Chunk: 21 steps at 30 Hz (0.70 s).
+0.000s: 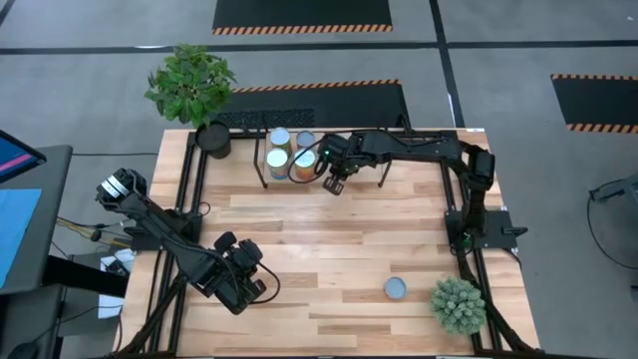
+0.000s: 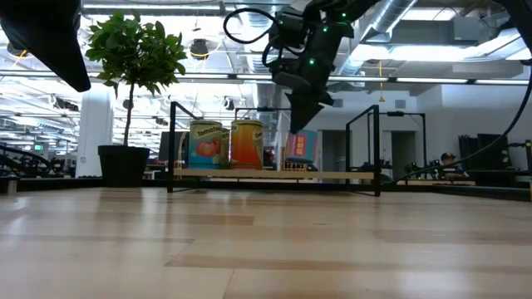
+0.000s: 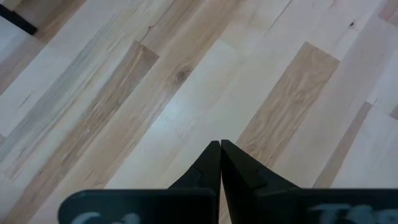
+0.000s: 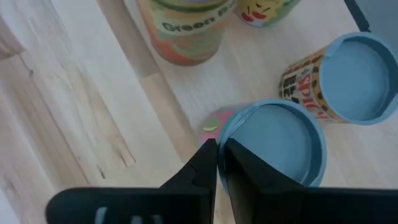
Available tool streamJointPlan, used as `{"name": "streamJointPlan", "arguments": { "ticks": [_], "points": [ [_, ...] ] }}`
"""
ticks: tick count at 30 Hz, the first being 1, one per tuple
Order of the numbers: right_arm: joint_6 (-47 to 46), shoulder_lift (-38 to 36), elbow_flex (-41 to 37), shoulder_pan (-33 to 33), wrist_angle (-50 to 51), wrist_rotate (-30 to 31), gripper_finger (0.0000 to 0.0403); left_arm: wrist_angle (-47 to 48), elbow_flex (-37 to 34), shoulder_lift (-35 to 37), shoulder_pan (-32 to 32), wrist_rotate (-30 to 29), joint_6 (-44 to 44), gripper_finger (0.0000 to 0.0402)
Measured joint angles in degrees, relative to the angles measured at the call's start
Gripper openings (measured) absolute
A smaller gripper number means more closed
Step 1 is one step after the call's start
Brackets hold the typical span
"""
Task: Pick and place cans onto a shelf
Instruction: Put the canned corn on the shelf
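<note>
The shelf [image 2: 332, 175] stands at the table's far middle. Several cans stand on its board: in the high view two pale-topped ones [image 1: 280, 139] and an orange one [image 1: 302, 166]; in the low view a tomato-label can [image 2: 208, 144] and an orange can [image 2: 247, 144]. My right gripper [image 4: 217, 152] is part open and holds a blue-topped can [image 4: 277, 146] by the rim. It points down, right of the other cans [image 1: 335, 181]. One more can [image 1: 396, 288] stands upright on the table near the front right. My left gripper [image 3: 220, 149] is shut and empty over bare table near the front left [image 1: 251, 284]. My right gripper's part-open fingertips [image 4: 208, 158] hold the rim [image 4: 233, 127] of the blue-topped can, coming from above. The can hangs tilted just above the shelf board.
A black pot with a leafy plant [image 1: 194, 85] stands at the far left corner, next to the shelf. A small round green plant [image 1: 459, 305] sits at the front right corner near the loose can. Black arm-mount frames run along both table sides.
</note>
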<state>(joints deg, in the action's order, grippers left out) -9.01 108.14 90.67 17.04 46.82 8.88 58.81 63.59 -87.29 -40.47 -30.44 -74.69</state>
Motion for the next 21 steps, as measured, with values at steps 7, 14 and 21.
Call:
{"name": "streamJointPlan", "arguments": {
  "ticks": [7, 14, 21],
  "points": [
    [-0.57, 0.0, 0.0, -0.01, -1.83, -0.09, 0.0051, -0.02, -0.02, 0.0, 0.0, 0.0, -0.04, 0.0],
    [-0.56, 0.0, 0.0, 0.32, -1.83, -0.12, 0.0052, -0.04, 0.0, 0.0, 0.0, 0.0, -0.05, 0.0],
    [-0.58, 0.0, 0.0, 1.18, -1.68, -1.72, 0.0052, -0.07, -0.01, 0.0, 0.0, 0.01, -0.07, 0.0]
  ]
}}
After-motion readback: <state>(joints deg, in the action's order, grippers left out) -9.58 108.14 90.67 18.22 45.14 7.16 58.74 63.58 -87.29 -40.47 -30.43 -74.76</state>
